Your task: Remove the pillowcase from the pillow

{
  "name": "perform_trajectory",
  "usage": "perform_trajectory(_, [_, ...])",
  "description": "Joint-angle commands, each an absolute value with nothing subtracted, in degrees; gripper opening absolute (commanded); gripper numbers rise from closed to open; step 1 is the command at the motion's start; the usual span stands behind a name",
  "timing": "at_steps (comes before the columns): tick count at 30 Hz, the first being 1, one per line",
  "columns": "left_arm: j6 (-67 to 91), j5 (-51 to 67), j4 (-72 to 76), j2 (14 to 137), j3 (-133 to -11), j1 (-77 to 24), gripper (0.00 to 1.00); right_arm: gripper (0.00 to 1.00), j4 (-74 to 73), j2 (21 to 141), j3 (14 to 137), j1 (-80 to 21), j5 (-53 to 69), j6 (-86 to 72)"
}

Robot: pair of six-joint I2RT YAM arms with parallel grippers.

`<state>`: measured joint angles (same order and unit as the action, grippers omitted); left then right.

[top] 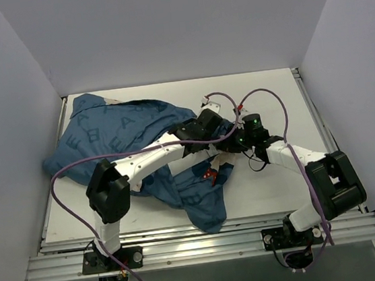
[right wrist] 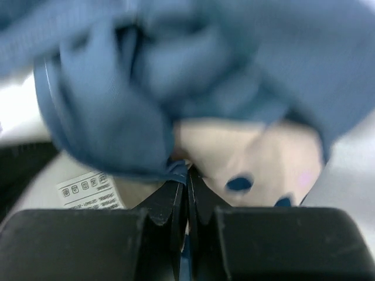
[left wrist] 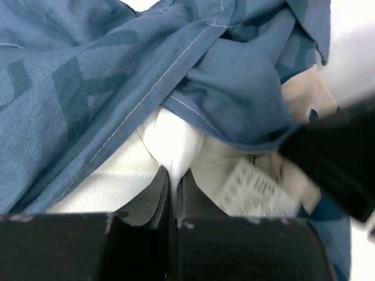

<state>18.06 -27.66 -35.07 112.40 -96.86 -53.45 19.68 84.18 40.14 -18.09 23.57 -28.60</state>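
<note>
Well, from above, the pillowcase (top: 115, 132) lies as a rumpled dark-blue heap across the left half of the bench (top: 268, 192). Its long axis runs on a slant: the bulky end sits up in the far-left corner against the side wall, and the cloth trails toward the near middle, where a loose tail reaches just over the front edge. Darker letters show on the upper face.

Both arms reach in to the same spot near the middle of the bench, at the right flank of the heap. Close up, the stitched blue hem is folded back there, and the white pillow (left wrist: 176, 143) bulges out from under it. The left hand (left wrist: 174, 181) has its fingers pressed together on a small peak of that white cushion. The right hand (right wrist: 187, 175) is likewise closed, nipping a fold of the blue cover at its edge, with pale fabric just behind. A white care label (left wrist: 252, 190) hangs beside the left hand's fingers and close to the right hand.

The bench itself is flat and white, bare on the right side. Plain pale walls (top: 174, 26) box it in at the back and on both sides. An aluminium rail (top: 206, 247) runs along the near edge and carries the arm bases, and purple cables (top: 264, 98) loop over the arms.
</note>
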Motion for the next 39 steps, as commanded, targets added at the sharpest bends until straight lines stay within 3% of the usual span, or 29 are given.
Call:
perform_trajectory(1, [12.9, -20.8, -37.9, 103.8, -92.2, -53.2, 0.02, 0.00, 17.8, 81.0, 44.5, -17.0, 20.0, -29.1])
perform_trajectory(13, [4.0, -1.7, -35.2, 86.4, -76.6, -52.1, 0.02, 0.00, 7.1, 78.5, 52.7, -9.5, 12.1, -29.4])
perform_trajectory(26, [0.1, 19.0, -36.4, 73.7, -70.4, -45.2, 0.02, 0.00, 2.8, 81.6, 49.7, -8.0, 11.3, -29.6])
perform_trajectory(34, [3.9, 23.6, -30.6, 67.5, -69.7, -41.2, 0.02, 0.00, 2.5, 84.3, 47.2, -8.2, 13.2, -29.1])
perform_trajectory(39, [12.8, 17.3, -19.7, 66.7, -69.7, -37.3, 0.02, 0.00, 3.0, 83.8, 44.3, -9.9, 13.1, -28.7])
